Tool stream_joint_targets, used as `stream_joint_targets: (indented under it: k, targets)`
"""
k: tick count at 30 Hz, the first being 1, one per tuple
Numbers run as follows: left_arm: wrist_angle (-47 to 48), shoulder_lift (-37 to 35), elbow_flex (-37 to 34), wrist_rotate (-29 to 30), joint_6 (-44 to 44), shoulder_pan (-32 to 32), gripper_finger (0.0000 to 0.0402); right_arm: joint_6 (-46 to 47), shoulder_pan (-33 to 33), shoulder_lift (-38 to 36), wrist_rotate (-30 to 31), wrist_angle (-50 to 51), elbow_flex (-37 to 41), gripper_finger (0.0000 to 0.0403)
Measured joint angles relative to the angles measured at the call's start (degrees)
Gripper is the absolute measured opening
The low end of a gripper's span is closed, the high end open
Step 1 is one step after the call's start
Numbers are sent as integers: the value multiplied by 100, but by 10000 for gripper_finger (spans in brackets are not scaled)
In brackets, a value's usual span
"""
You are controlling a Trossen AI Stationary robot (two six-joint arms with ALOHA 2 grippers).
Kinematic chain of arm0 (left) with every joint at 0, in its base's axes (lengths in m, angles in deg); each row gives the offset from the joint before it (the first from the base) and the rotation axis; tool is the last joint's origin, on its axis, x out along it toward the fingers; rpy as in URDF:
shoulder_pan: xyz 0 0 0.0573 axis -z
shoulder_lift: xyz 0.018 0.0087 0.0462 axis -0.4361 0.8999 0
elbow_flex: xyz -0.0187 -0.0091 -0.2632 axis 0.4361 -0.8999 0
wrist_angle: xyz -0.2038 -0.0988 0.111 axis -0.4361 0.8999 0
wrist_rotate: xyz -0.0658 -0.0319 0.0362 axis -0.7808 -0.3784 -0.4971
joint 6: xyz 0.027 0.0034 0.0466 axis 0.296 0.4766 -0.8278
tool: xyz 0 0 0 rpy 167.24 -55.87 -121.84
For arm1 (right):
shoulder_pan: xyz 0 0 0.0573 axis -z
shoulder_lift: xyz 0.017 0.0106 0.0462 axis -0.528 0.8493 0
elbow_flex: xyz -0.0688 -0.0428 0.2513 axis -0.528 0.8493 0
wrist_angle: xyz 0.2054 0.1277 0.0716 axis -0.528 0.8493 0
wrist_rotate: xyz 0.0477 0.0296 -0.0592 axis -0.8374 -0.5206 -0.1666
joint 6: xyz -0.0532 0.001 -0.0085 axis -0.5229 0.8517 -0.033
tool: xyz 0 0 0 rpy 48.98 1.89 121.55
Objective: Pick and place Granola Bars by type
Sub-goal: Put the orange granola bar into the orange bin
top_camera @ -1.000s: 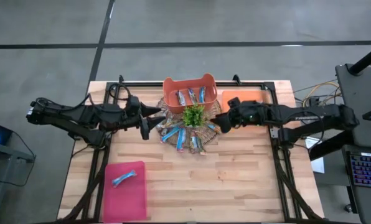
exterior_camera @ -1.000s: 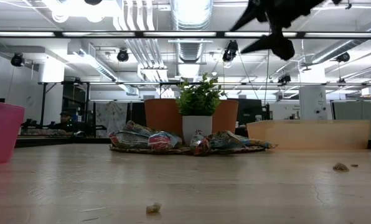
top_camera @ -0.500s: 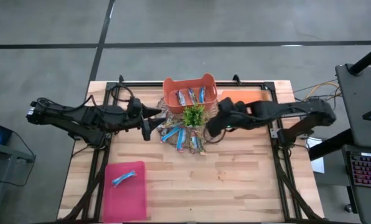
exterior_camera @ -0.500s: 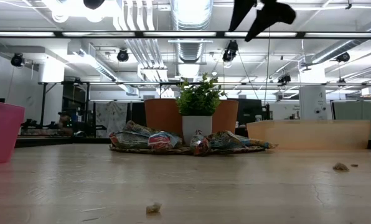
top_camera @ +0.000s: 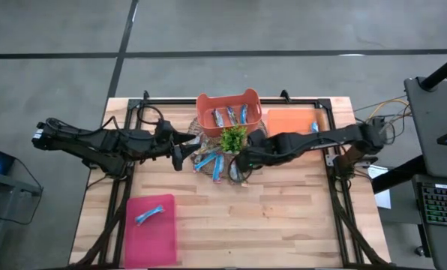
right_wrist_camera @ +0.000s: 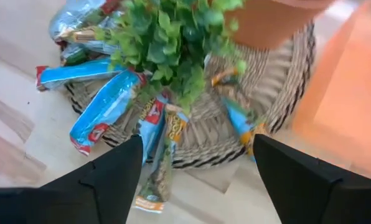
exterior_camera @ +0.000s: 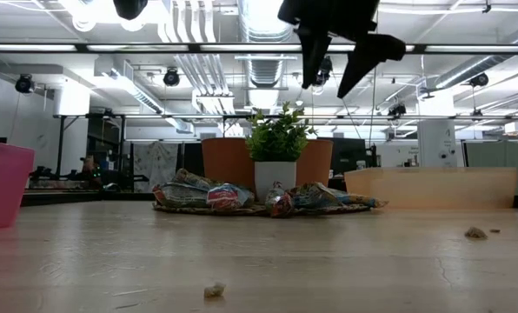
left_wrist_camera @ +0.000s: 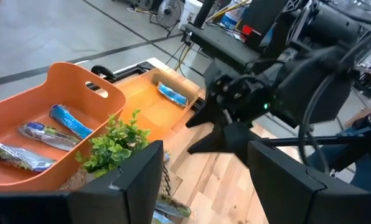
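Several blue and brownish-tan granola bars [top_camera: 216, 165] lie in a heap on a round woven mat [right_wrist_camera: 285, 74] around a small potted plant [top_camera: 233, 139]. They also show in the right wrist view [right_wrist_camera: 104, 106]. My right gripper [top_camera: 242, 161] hangs open above the near right part of the heap, clear of it [exterior_camera: 337, 56]. My left gripper [top_camera: 180, 148] is open and empty, just left of the mat. An orange basket [top_camera: 208, 101] behind the plant holds three bars. An orange tray [top_camera: 291, 120] holds one blue bar [top_camera: 313, 127]. A pink bin [top_camera: 150, 232] holds one blue bar.
The plant's leaves [right_wrist_camera: 173, 43] stand close in front of my right gripper. The pink bin sits at the table's near left. Bare wooden table [top_camera: 283, 217] lies near the front. Small crumbs [exterior_camera: 214, 290] lie on the table. Black frame rails run along both table sides.
My right gripper has gone toward the table's left edge and a little toward the near edge, from beside the orange tray to above the heap of bars by the plant. It has stayed open.
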Motion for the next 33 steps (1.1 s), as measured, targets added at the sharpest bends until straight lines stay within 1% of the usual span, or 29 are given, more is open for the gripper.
stream_joint_targets:
  k: [6,10,20,33]
  targets:
    - [-1,0,0,-55,-6,0,216,719,-90,350,-152,-2,2,308]
    - [0,0,0,-92,-63,-1,216,914,-181,621,-304,-48,2,306]
    - [-36,-2,0,-98,-122,-2,216,1074,-433,1261,-463,-174,12,301]
    - [-175,-4,0,-108,-131,0,216,734,-428,2231,-588,-534,23,297]
